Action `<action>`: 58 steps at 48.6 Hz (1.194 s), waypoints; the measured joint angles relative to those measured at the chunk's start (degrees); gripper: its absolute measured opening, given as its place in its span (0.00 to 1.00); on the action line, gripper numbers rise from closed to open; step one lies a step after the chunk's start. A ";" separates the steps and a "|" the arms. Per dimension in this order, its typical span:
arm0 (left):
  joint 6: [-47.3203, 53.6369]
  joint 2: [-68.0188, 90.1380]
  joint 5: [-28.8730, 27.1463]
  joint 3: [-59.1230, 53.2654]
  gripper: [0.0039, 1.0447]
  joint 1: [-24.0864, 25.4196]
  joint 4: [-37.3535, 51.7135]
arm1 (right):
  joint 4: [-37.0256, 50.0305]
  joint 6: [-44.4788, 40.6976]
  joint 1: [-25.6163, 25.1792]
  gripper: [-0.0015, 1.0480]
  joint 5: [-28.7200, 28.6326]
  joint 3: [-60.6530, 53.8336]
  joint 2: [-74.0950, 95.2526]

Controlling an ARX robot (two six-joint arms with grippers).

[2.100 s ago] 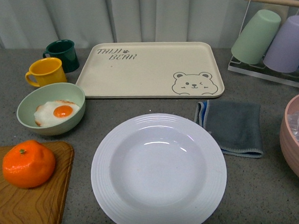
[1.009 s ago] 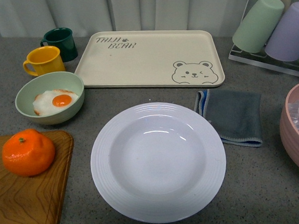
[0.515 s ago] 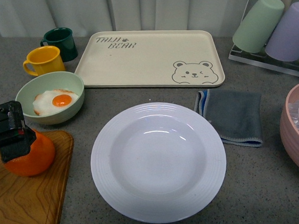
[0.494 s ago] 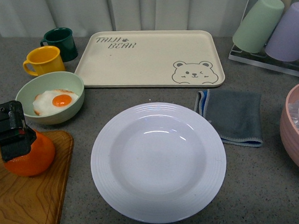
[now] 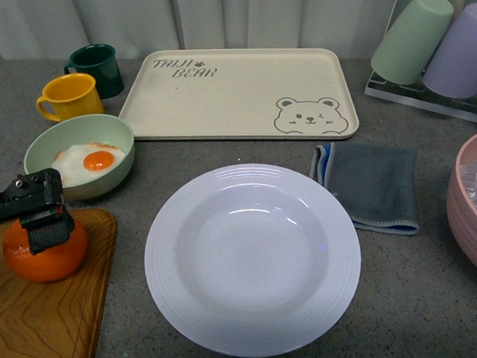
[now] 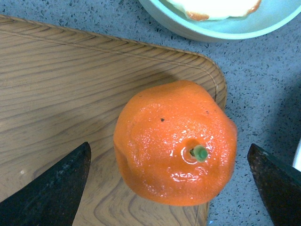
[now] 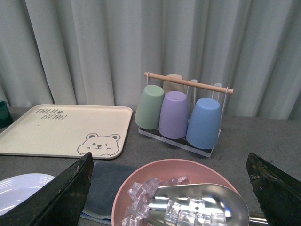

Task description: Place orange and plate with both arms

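Left tool wide around orange, apparently clear

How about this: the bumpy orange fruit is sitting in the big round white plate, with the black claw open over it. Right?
Not quite. The bumpy orange fruit sits on the brown wooden board, not in the big round white plate. The left wrist view shows it, with the black left claw open over it.

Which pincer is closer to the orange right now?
Left. The left pincer straddles the orange, open; the right pincer is far off, by the pink bowl.
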 joint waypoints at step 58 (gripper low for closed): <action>-6.73 2.43 -3.61 8.46 0.45 -25.68 -0.92 | 0.00 0.00 0.00 0.91 0.00 0.00 0.00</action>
